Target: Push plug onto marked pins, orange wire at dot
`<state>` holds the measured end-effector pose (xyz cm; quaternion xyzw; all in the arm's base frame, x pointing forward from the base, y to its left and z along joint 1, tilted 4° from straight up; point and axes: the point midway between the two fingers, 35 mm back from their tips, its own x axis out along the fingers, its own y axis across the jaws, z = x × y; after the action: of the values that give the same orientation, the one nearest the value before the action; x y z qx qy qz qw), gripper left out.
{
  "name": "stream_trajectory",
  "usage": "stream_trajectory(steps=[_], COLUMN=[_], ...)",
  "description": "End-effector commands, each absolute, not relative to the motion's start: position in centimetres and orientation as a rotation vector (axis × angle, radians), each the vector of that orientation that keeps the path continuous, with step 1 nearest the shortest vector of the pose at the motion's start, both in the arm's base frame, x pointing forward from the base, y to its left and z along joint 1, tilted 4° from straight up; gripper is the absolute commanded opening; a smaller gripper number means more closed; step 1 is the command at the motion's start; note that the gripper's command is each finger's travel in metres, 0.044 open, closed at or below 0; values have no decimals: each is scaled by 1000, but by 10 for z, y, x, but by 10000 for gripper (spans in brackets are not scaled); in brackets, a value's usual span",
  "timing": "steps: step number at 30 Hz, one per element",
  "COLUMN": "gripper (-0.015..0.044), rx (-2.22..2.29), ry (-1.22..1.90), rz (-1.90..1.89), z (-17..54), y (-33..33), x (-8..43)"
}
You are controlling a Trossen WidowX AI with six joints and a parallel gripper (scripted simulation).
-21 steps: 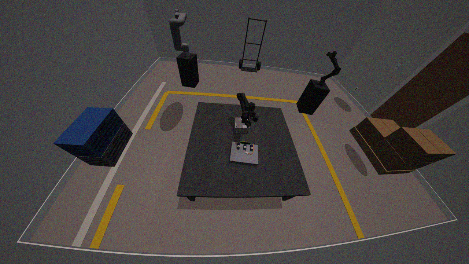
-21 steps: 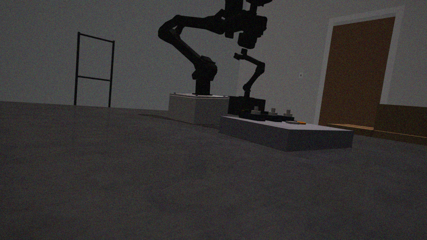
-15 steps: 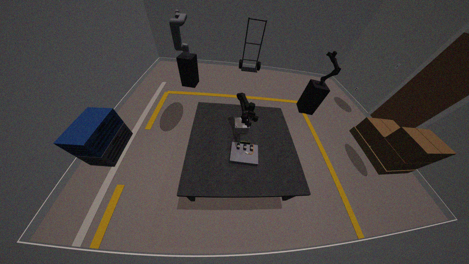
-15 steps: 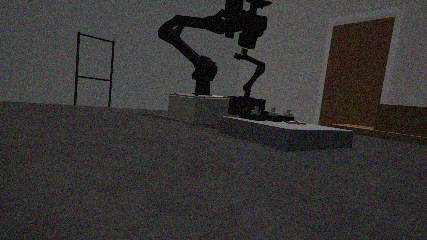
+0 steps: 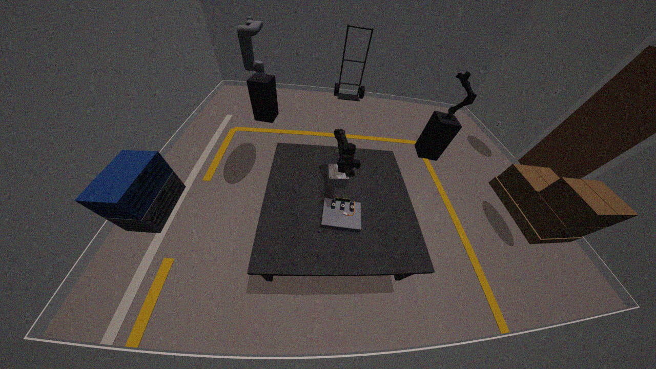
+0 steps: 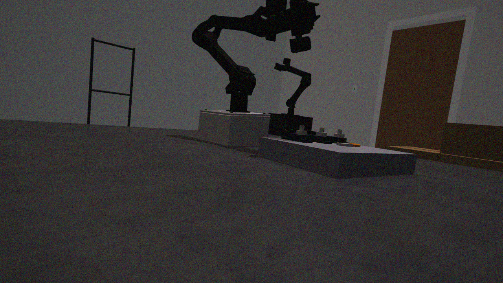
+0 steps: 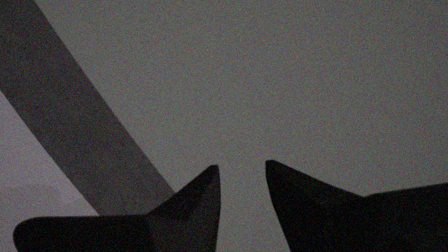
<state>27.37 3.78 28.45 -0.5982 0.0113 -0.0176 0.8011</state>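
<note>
A grey base plate (image 5: pixel 340 222) (image 6: pixel 334 160) lies in the middle of the dark table (image 5: pixel 293 238). The dark servo holder (image 5: pixel 341 202) (image 6: pixel 309 138), with pale blocks on top, sits at the plate's far edge. The small flat white plug (image 5: pixel 344 213) (image 6: pixel 344 144) lies on the plate, and its orange wire (image 5: pixel 352 208) (image 6: pixel 355 144) curves beside it. The pins and the coloured band are too small to make out. My gripper (image 6: pixel 300 43) (image 7: pixel 242 171) hangs high above the holder. Its fingers stand fairly close together with a clear gap, and nothing is between them. The wrist view shows a plain grey surface, a dark slanting band and a paler area at lower left.
My arm stands on a pale pedestal (image 6: pixel 232 126) (image 5: pixel 334 176) behind the plate. Off the table are two other arms on black pedestals (image 5: pixel 262 96) (image 5: pixel 437 135), a hand truck (image 5: pixel 350 64), a blue crate (image 5: pixel 130 188), brown boxes (image 5: pixel 559 202) and a brown door (image 6: pixel 418 80).
</note>
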Motion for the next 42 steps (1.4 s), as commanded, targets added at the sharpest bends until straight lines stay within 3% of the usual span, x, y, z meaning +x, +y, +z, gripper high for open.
stream_trajectory(steps=[1, 34, 42], gripper=[115, 115, 115], rx=[-1136, -11, 202], ry=[3, -66, 100], rz=[-40, -1, 5], z=[293, 329, 307], y=[35, 0, 7], x=[278, 314, 342])
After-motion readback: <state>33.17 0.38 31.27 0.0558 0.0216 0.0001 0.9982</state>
